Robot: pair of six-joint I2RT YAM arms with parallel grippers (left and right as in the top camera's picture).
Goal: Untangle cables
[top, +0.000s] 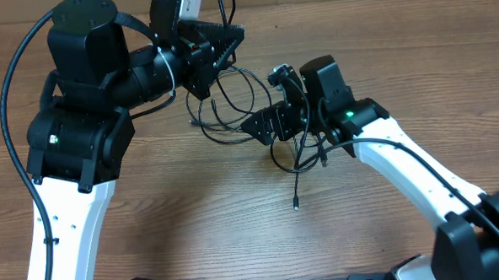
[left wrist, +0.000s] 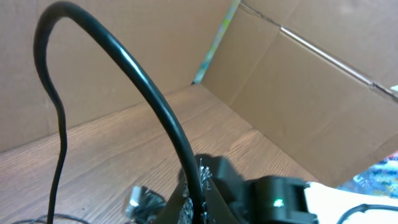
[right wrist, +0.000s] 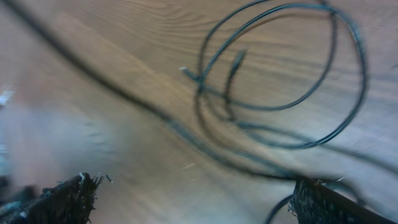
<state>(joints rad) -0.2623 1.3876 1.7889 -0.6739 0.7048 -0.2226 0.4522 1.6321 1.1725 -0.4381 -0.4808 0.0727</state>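
Overhead, the tangled cables lay on the bench between the left gripper and the right gripper. The left wrist view showed that gripper's fingers shut on a black cable. The right wrist view showed fingers spread apart over the loops, a reach in hand; pinching one strand seemed next.

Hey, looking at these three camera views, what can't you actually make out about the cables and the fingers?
- Overhead: just where the left gripper holds its cable; its own body covers the contact.
- Overhead: the cable crossings under the right gripper, hidden by it.
- Left wrist: the ends of the thick black wire held in its fingers are out of frame.
- Right wrist: blur smears the cords, so their count and plugs are unclear.
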